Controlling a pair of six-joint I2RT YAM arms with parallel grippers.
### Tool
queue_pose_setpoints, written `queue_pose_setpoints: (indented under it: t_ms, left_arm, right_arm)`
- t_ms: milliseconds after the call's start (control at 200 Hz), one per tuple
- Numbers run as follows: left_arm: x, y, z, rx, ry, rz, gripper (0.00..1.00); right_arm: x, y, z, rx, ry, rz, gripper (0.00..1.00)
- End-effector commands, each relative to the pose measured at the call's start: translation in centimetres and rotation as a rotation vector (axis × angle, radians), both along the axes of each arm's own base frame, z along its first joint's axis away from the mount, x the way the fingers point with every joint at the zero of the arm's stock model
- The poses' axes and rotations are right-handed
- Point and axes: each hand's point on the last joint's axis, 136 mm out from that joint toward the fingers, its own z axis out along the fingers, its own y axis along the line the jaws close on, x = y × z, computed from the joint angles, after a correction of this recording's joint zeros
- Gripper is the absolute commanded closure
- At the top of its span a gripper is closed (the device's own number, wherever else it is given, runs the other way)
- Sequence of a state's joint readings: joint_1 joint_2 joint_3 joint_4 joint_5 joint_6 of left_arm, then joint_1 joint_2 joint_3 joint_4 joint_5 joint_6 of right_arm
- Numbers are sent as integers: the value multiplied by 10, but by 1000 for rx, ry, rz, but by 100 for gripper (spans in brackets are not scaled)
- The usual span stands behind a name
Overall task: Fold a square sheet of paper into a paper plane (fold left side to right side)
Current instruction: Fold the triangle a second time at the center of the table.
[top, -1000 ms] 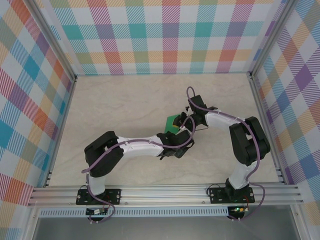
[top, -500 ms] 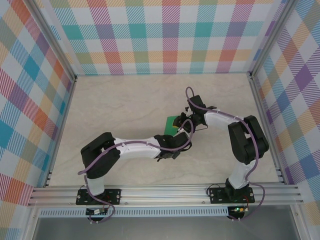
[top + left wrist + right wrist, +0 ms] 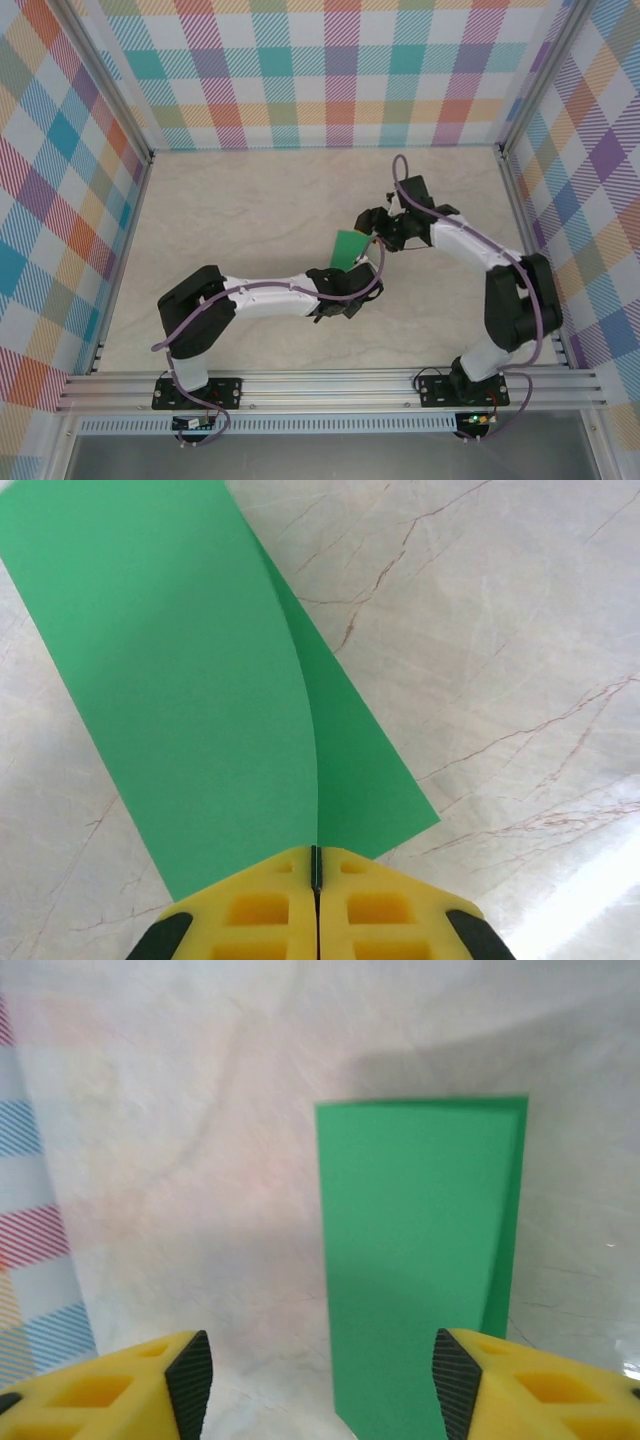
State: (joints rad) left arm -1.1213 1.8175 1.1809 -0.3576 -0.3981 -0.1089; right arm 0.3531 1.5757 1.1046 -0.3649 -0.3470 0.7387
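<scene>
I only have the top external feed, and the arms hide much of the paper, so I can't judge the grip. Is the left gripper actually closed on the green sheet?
Observer: Yes, it looks so. In the left wrist view the left gripper is shut, and the near edge of the green sheet runs into its closed fingertips.
Operator: Do the folded layers line up?
Observer: No. The upper layer bows, and a strip of the lower layer sticks out on its right in that view.
Operator: And the right gripper?
Observer: In the right wrist view the right gripper is open, jaws wide apart, with the sheet showing between them.
</scene>
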Motion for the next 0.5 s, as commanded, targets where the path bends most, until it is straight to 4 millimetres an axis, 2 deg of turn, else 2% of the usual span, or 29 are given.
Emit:
queue_pose_setpoints:
  t_ms: [0, 70, 195, 375, 495]
  left_arm:
    - [1, 3, 16, -77, 35, 26, 96]
    - [1, 5, 18, -108, 70, 26, 95]
    - [3, 8, 23, -165, 132, 31, 95]
    - [4, 18, 24, -227, 226, 39, 94]
    - [7, 23, 24, -261, 274, 43, 94]
  right_arm:
    - [-15, -28, 9, -48, -32, -26, 35]
    - [-28, -40, 6, -70, -36, -29, 38]
    - [-54, -45, -9, -58, -18, -11, 54]
    - [-84, -26, -37, 18, 20, 29, 72]
    - [-92, -7, -52, 42, 43, 70, 91]
